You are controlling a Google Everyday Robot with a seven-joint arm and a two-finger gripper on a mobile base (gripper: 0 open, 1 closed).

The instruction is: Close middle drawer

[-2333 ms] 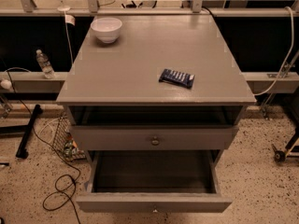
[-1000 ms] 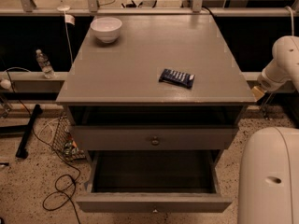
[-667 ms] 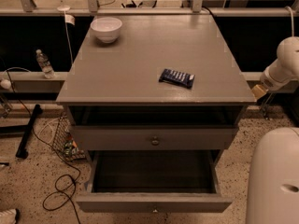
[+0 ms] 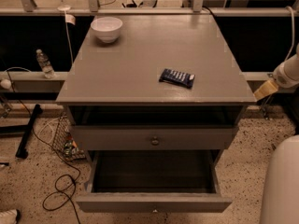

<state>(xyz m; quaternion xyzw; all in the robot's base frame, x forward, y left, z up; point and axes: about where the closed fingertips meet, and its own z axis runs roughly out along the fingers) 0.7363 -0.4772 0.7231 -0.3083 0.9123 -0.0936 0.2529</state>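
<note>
A grey cabinet stands in the middle of the camera view. Under its top, a drawer with a round knob is pulled out a little. Below it, a second drawer is pulled far out and its inside looks empty. I cannot tell whether another drawer lies lower. My gripper is in view. Its white body with yellowish fingers shows at the right edge, beside the cabinet's right corner, and a large white arm body at the bottom right.
A white bowl sits at the top's far left and a dark blue packet near its front right. A water bottle is on a grey rail, and cables and a wire basket are on the floor to the left.
The arm came into view at the right, and its white body has since drawn back toward the bottom right corner. The drawers, bowl and packet have not moved.
</note>
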